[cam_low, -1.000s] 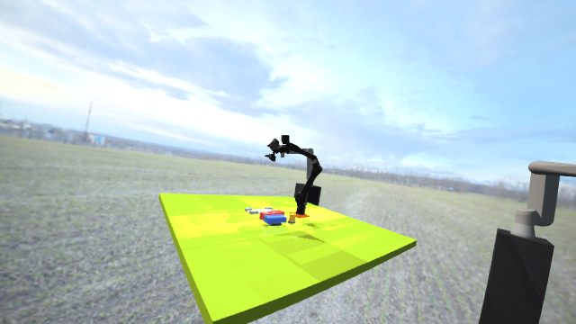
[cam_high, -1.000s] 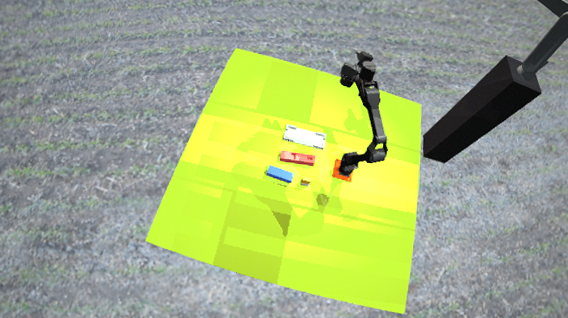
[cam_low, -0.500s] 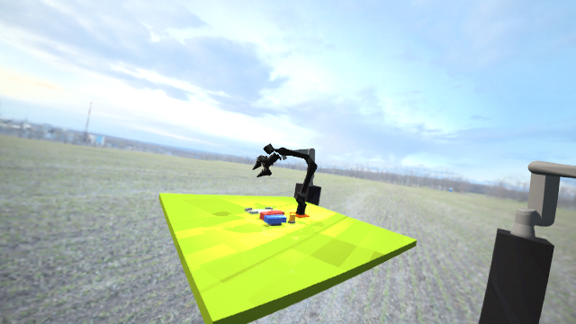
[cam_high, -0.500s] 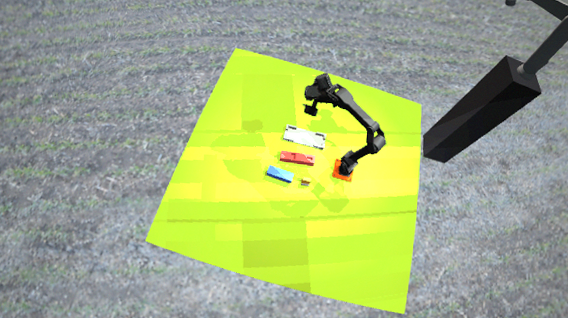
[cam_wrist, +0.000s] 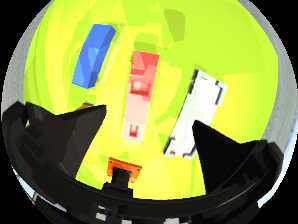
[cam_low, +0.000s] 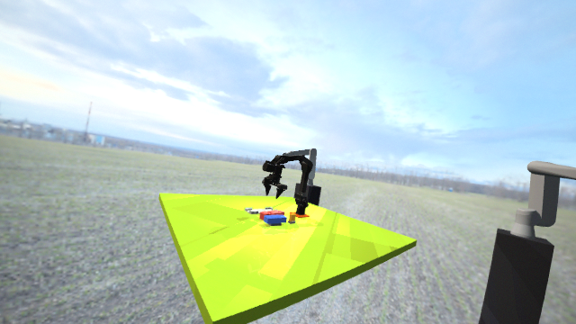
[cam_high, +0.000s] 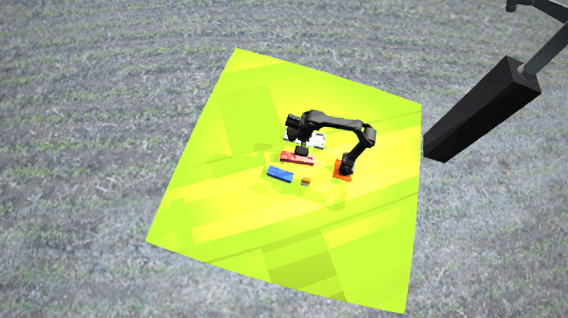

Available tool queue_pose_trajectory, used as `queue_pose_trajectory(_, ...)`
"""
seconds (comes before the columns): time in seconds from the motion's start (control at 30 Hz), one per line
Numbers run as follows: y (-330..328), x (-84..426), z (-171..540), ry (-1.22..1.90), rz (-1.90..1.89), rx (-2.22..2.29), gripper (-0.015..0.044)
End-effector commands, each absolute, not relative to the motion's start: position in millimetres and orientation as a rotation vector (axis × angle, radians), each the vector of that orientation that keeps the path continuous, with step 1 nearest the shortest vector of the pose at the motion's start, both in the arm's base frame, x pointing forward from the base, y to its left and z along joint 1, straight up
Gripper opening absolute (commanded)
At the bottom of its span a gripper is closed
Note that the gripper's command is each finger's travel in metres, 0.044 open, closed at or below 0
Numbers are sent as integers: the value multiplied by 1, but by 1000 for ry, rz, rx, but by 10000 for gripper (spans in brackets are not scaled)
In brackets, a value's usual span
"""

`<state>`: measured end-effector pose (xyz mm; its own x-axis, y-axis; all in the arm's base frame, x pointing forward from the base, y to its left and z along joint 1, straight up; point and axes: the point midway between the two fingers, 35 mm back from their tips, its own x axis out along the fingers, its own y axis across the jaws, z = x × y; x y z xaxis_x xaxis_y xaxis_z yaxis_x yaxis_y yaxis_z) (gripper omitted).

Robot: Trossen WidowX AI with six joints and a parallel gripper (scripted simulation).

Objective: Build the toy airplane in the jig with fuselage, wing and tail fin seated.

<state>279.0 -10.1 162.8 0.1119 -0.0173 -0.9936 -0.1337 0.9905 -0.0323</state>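
Listing from left to right in the top view, for you at the controls:

Wing (cam_high: 280,174) (cam_low: 274,220) (cam_wrist: 94,57), one: blue, on the bench (cam_high: 357,264) (cam_low: 252,270) (cam_wrist: 225,60). Risk: a grip off its middle would tip the tab out of line.

Jaws (cam_high: 297,144) (cam_low: 273,195), one pair: released, nothing between them, raised above the parts. Risk: coming down skewed, a fingertip could strike the fuselage or shove the cradle.

Fuselage (cam_high: 297,158) (cam_low: 272,213) (cam_wrist: 140,107), one: red, beside the cradle, unseated, two sockets showing, both unfilled. Risk: lowered at a slant, it would probably ride up on the cradle's raised corners.

Cradle (cam_high: 317,141) (cam_low: 258,211) (cam_wrist: 192,117), one: white, unfilled.

Fin (cam_high: 305,182) (cam_low: 292,218) (cam_wrist: 87,106), one: small, presumably the tail piece, near the wing. Risk: your jaws could knock it over, being narrow.

Count: three parts, one cradle; none assembled.
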Motion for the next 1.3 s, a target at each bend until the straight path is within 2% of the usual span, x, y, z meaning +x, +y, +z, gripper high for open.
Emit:
queue_pose_trajectory(0.0,7,266,152,1542,92,-100,440)
queue_pose_trajectory(0.23,7,266,150,1542,92,-100,440)
queue_pose_trajectory(0.4,7,267,101,1542,92,-100,440)
queue_pose_trajectory(1.27,7,269,65,1542,92,-100,440)
